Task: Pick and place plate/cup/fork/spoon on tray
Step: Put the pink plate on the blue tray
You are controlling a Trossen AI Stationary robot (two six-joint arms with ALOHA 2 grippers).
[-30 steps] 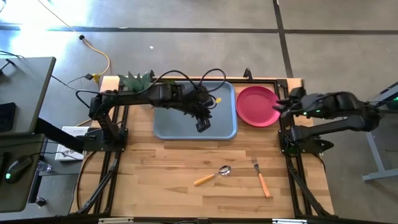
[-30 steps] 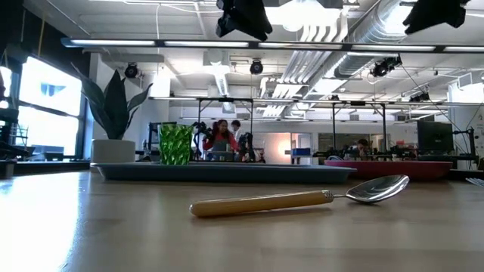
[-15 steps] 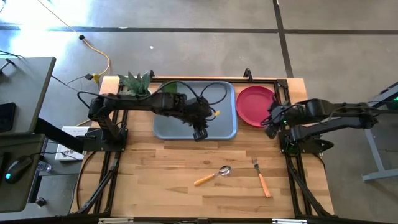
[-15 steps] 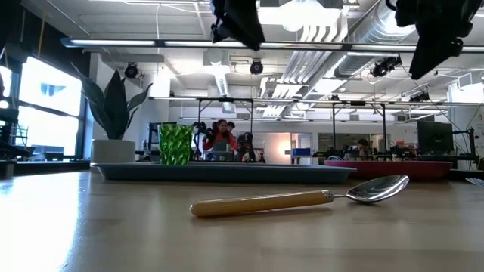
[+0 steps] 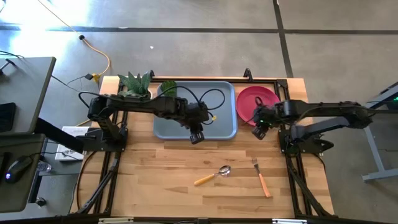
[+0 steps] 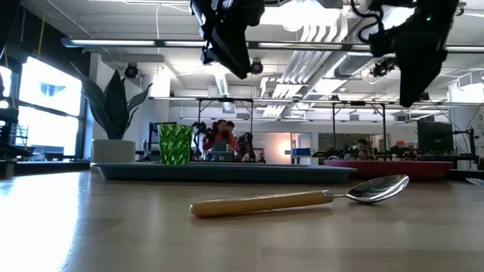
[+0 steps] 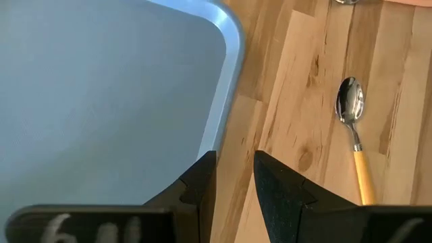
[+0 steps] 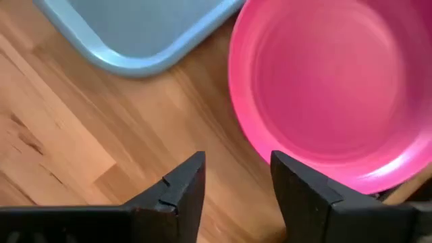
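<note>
Right end effector (image 5: pixel 259 132) swings in beside the plate (image 5: pixel 256 104) with nothing gripped; left end effector (image 5: pixel 196 137) lowers over the tray (image 5: pixel 224 127), fingers a narrow gap apart, released.

Largest first: the tray sits at the worktop's (image 5: pixel 155 180) rear with the cup (image 6: pixel 175 143) in its back left corner. The plate lies just right of it, not yet picked, so it looks the likely next target. Spoon (image 5: pixel 214 175) and fork (image 5: pixel 260 177) wait out front. In the low view the fork is barely visible at the edge.

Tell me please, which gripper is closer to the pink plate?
Right. The right gripper hangs just beside the plate, at its near edge. The left gripper is farther away, over the tray's near rim, to the plate's left.
</note>
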